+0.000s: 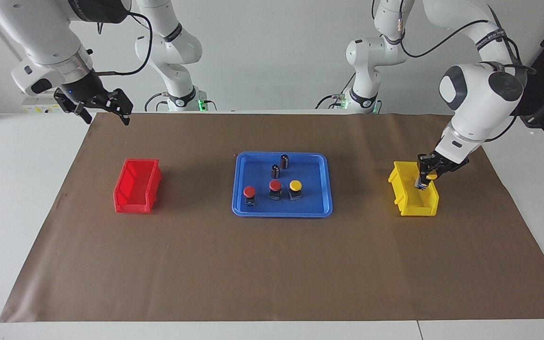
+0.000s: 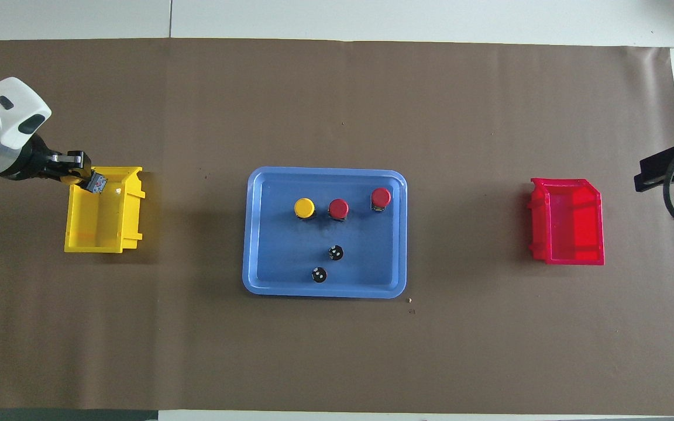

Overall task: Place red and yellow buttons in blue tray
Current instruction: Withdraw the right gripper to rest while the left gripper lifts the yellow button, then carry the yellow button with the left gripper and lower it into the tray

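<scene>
The blue tray (image 1: 281,213) (image 2: 272,263) lies mid-table. In it stand two red buttons (image 1: 249,191) (image 1: 275,185) and one yellow button (image 1: 295,185). The overhead view shows them as the yellow one (image 2: 304,207) and the red ones (image 2: 338,207) (image 2: 380,197). My left gripper (image 1: 425,177) (image 2: 88,178) is shut on the second yellow button (image 1: 431,176) (image 2: 99,183) and holds it just above the yellow bin (image 1: 413,198) (image 2: 103,222). My right gripper (image 1: 104,112) is open and empty, raised high over the mat's edge at the right arm's end.
Two dark cylinders without caps (image 1: 284,160) (image 1: 276,170) stand in the tray, nearer to the robots than the buttons. A small red bin (image 1: 137,185) (image 2: 566,222) sits toward the right arm's end. Brown mat covers the table.
</scene>
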